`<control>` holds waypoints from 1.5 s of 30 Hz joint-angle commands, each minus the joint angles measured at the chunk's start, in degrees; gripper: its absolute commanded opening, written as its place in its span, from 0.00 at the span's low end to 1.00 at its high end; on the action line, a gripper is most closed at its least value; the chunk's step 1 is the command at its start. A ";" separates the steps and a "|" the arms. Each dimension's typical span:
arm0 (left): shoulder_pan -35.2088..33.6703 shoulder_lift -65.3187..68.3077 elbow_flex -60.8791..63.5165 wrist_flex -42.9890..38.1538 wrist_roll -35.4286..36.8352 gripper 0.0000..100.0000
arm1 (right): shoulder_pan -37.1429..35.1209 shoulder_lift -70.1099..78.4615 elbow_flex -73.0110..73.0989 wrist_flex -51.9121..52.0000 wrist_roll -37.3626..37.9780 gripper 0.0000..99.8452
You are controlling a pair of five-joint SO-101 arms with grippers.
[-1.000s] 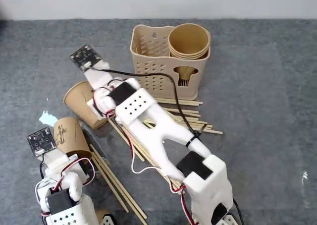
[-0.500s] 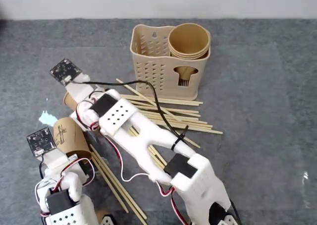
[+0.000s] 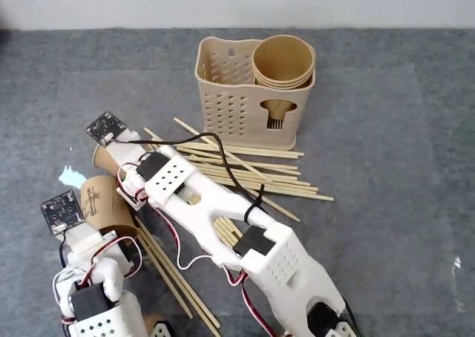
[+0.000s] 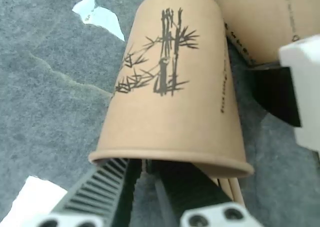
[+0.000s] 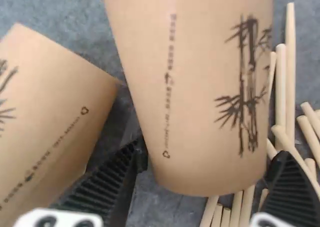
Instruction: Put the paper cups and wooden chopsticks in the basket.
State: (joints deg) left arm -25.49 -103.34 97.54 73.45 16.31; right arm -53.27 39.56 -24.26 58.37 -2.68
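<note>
I am looking down at the grey table [image 3: 393, 174]. At its left side lie the far cup [image 5: 200, 82] and the near cup [image 4: 172, 92]. Both are paper, both are on their sides, and they are close together. Each one has a bamboo drawing on it.

My right gripper [image 5: 210, 154] is wide open. It has one finger on each side of the far cup, so the cup is between them. I can't see them squeezing it.

The open end of the near cup points at my left gripper [image 4: 147, 168], which is right at the rim. I cannot tell if that gripper is holding the cup or not.

The basket [image 3: 226, 92] stands at the far side of the table, about in the middle. A stack of cups [image 3: 283, 59] sits in its right part.

The wooden chopsticks [image 3: 256, 172] lie in a messy pile on the table, just on the near side of the basket. Some of them go under my right arm [image 3: 215, 203]. A few loose chopsticks [image 3: 177, 279] lie nearer, between the two arms.
</note>
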 commanded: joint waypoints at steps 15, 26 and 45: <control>-0.44 -1.05 -1.10 -1.23 0.00 0.01 | 2.51 -4.53 -3.43 2.15 3.16 0.38; -0.44 -1.05 -1.10 -1.23 0.00 0.01 | 0.84 -4.00 -3.43 -3.47 11.69 0.38; -0.44 -1.05 -1.10 -1.23 0.00 0.01 | 1.54 -8.75 -3.43 4.35 16.53 0.12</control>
State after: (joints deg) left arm -25.49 -103.34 97.54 73.45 16.31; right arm -51.96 37.36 -24.26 59.60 13.14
